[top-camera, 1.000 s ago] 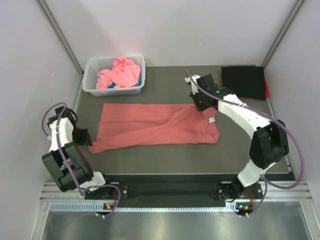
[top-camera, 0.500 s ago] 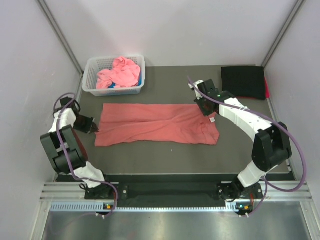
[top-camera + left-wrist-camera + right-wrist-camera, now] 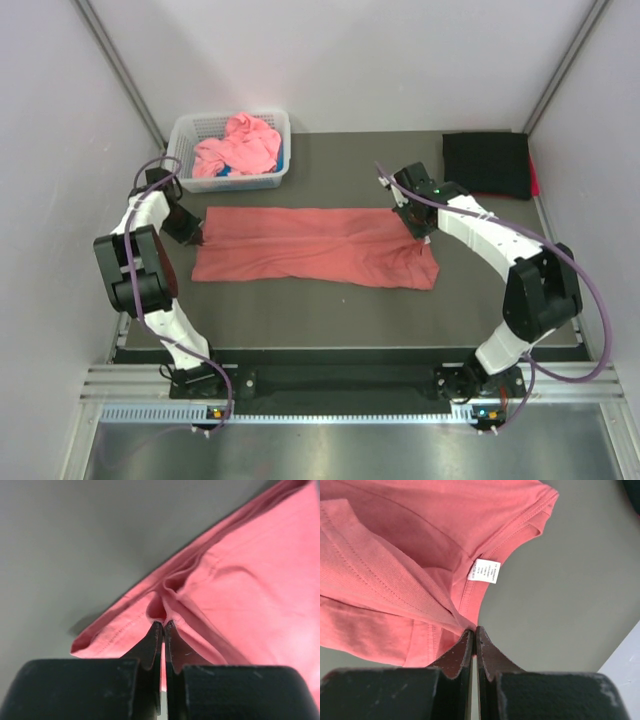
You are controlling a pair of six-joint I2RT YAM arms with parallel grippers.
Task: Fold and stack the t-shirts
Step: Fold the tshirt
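Observation:
A salmon-red t-shirt (image 3: 315,246) lies folded lengthwise into a long band across the middle of the dark table. My left gripper (image 3: 198,235) is shut on a pinch of its left edge (image 3: 165,605). At the right end my right gripper (image 3: 424,234) is shut on cloth by the collar, near the white label (image 3: 485,571). Pink t-shirts (image 3: 238,146) are bunched in the basket at the back left. A folded black t-shirt (image 3: 487,164) lies at the back right corner.
The white lattice basket (image 3: 181,170) stands at the back left, close to my left arm. Grey walls close in both sides and the back. The bare dark table (image 3: 340,310) runs in front of the folded shirt to the near edge.
My left gripper has drawn the shirt's lower left edge back along the table, so the band now lies straighter. The right gripper has shifted slightly right and towards me.

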